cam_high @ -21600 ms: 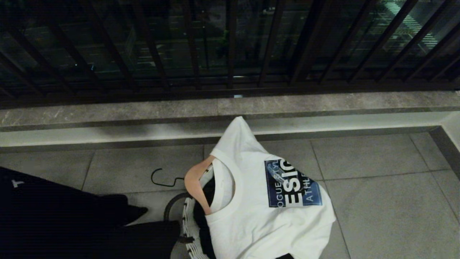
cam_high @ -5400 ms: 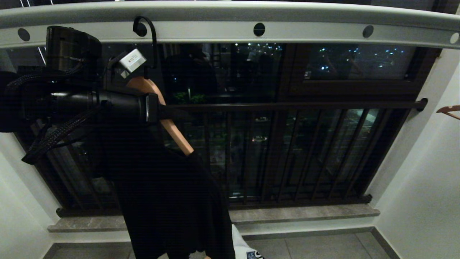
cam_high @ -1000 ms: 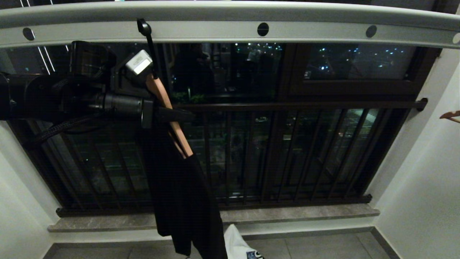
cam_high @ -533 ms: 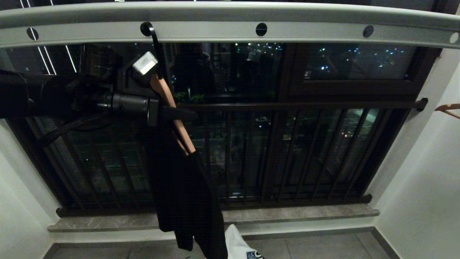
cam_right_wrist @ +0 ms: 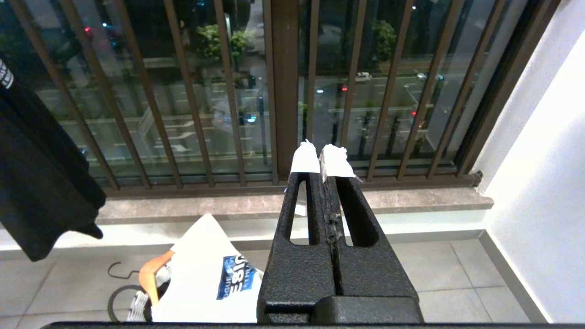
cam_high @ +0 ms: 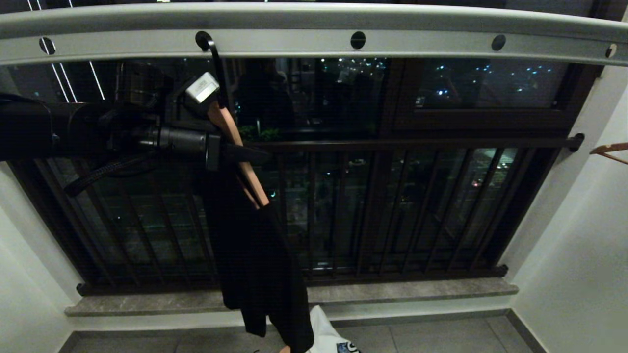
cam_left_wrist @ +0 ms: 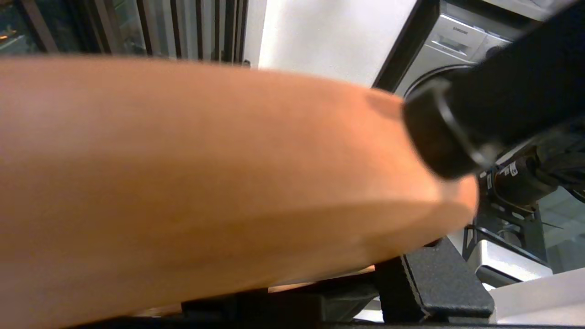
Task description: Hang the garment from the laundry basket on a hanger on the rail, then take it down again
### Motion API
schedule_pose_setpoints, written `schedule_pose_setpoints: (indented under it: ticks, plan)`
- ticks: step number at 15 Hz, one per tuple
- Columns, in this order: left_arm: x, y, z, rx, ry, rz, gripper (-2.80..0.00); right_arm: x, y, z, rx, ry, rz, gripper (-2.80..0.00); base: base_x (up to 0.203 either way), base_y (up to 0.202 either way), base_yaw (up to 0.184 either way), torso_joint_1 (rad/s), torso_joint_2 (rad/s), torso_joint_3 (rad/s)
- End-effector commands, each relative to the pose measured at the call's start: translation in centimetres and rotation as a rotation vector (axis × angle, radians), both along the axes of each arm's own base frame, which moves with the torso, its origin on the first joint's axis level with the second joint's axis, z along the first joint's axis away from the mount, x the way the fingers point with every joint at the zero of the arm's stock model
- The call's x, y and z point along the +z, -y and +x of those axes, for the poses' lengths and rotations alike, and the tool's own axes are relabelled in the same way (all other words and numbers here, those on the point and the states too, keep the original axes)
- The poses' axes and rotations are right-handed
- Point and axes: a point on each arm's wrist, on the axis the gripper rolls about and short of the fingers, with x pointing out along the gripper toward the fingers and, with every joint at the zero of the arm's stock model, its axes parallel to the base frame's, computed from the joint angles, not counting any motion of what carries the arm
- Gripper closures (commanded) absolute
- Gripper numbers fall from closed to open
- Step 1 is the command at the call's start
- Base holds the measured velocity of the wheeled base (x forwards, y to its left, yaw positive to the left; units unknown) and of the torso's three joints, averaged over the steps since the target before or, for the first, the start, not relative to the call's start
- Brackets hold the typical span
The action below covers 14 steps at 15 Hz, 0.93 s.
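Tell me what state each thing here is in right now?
Rail: fixed overhead, hook in one hole.
Wooden hanger: hooked on the rail, gripped.
Black garment: draped on the hanger, hanging down.
Left gripper: clamped on the hanger.
Right gripper: shut, empty, parked low.
White T-shirt: heaped over the laundry basket, on its own hanger.

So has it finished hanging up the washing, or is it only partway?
Partway. The black garment is on the wooden hanger, whose hook sits in a hole of the rail. The left gripper grips the hanger. Letting go of it remains. The right gripper is shut, idle.
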Motion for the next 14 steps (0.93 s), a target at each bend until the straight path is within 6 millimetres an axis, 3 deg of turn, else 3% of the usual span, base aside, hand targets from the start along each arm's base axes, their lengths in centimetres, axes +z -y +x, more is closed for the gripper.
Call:
schedule_pose_setpoints:
  ticks: [1,4,14]
  plan:
    - [0.07,-0.07,0.16,-0.003,0.003,-0.003,0.00,0.00,0.00,0.00,0.000,0.000,0.002,0.00,0.000,0.000,0.000,0.000,0.00,0.000]
    - [0.66,-0.06,0.20,-0.002,0.018,-0.008,0.00,0.00,0.00,0.00,0.000,0.000,0.002,0.00,0.000,0.000,0.000,0.000,0.00,0.000]
    - [-0.06,0.07,0.94,-0.002,0.000,-0.004,0.00,0.00,0.00,0.00,0.000,0.000,0.002,0.00,0.000,0.000,0.000,0.000,0.00,0.000]
